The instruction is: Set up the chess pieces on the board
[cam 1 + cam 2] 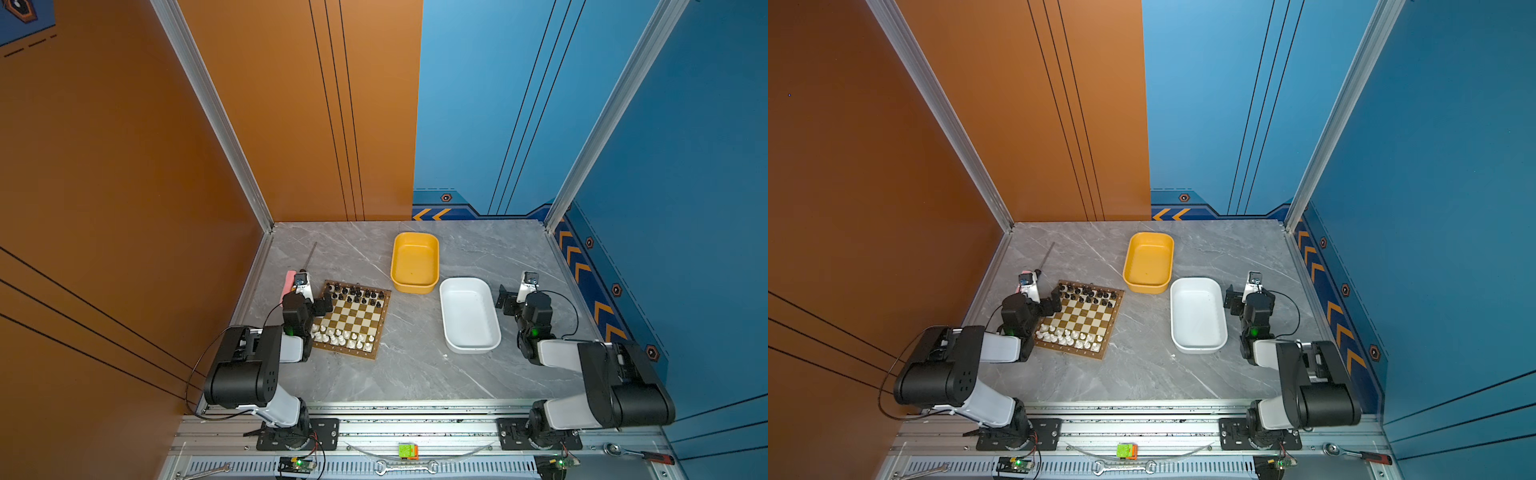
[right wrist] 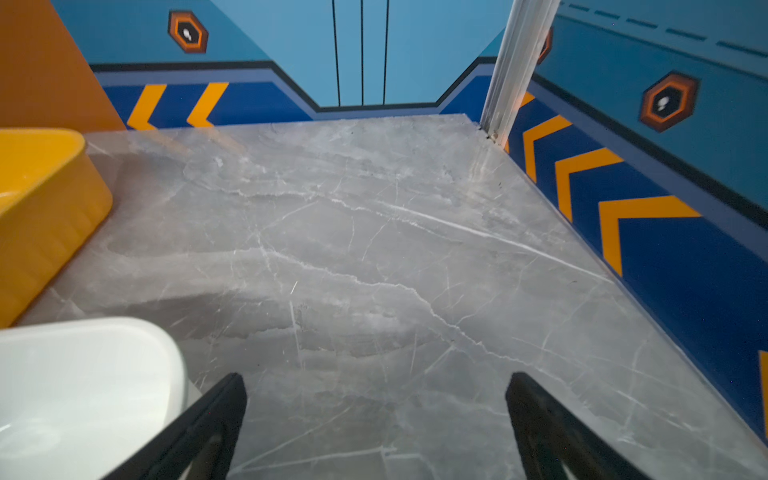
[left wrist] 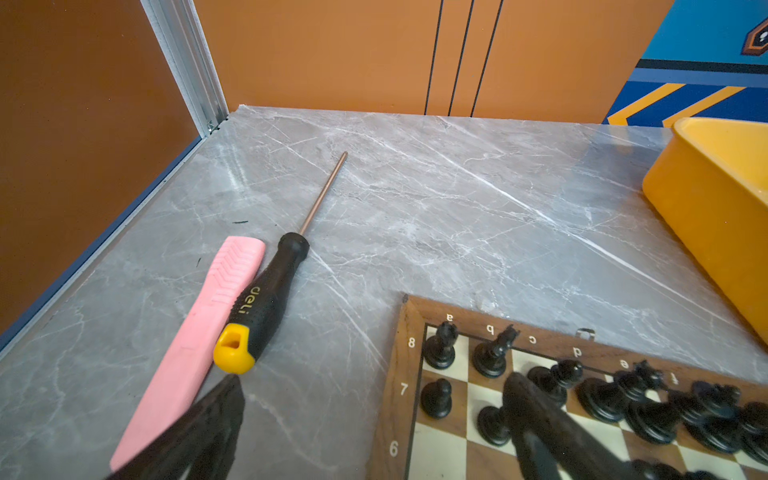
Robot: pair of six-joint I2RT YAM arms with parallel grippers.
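Brown-and-cream board (image 1: 353, 319) lies left of centre on the grey surface (image 1: 415, 374), with black pieces (image 1: 355, 293) ranked along its far side and white pieces (image 1: 340, 337) along its near side. Spread wide and holding nothing: left fingers (image 3: 208, 428), one over the board's black corner, one beside a pink tool (image 3: 187, 345) and screwdriver (image 3: 266, 299); right fingers (image 2: 208, 424), over the surface beside the white tub (image 1: 473, 348). Behind it stands the yellow tub (image 1: 414, 286).

Your right gripper (image 2: 378, 378) hangs with its fingers (image 2: 208, 424) spread wide, only grey marbled worktop (image 2: 374, 228) between them. A white tub (image 2: 83, 374) sits just beside one finger, a yellow tub (image 2: 50, 216) beyond it. A blue wall (image 2: 665, 257) with orange chevrons edges the worktop.
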